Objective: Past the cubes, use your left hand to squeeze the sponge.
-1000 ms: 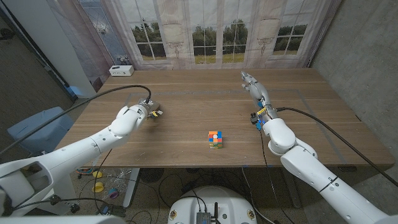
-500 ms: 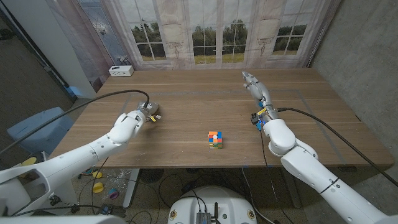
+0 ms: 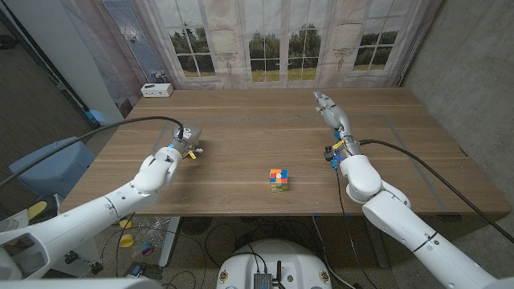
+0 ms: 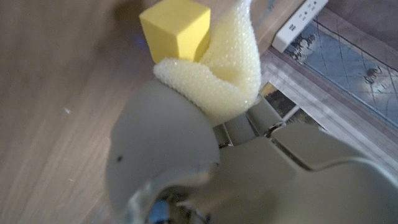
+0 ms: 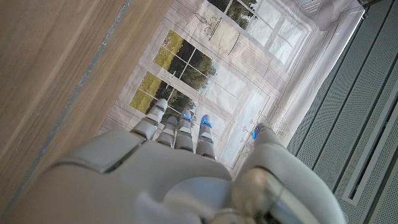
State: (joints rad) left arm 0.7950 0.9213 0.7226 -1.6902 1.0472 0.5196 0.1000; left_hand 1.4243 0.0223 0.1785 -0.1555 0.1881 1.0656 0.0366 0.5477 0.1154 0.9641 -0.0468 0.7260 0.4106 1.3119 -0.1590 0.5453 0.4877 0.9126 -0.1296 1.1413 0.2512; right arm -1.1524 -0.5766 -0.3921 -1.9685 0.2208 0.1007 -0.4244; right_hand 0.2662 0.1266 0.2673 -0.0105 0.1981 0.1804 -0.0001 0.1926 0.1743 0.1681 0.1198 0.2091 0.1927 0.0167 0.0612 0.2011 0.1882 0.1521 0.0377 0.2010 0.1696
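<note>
Sponge [image 4: 227, 59] in my left hand [image 3: 169, 154] at table's [image 3: 241, 152] left; cubes [image 3: 279, 180] centre-front; my right hand [image 3: 333, 120] far right.

Porous foam sponge [image 4: 230, 68] (yellow); matt wooden table [image 3: 241, 136].

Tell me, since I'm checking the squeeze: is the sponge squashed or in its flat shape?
Squashed. The left wrist view shows the sponge bent and bunched in the left hand, beside a yellow cube.

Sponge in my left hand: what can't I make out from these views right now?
- Sponge: its lower part is hidden behind the left hand in the left wrist view; too small in the head view.
- Left fingers: the hand's back hides them.
- Yellow cube: contact with the sponge unclear.
</note>
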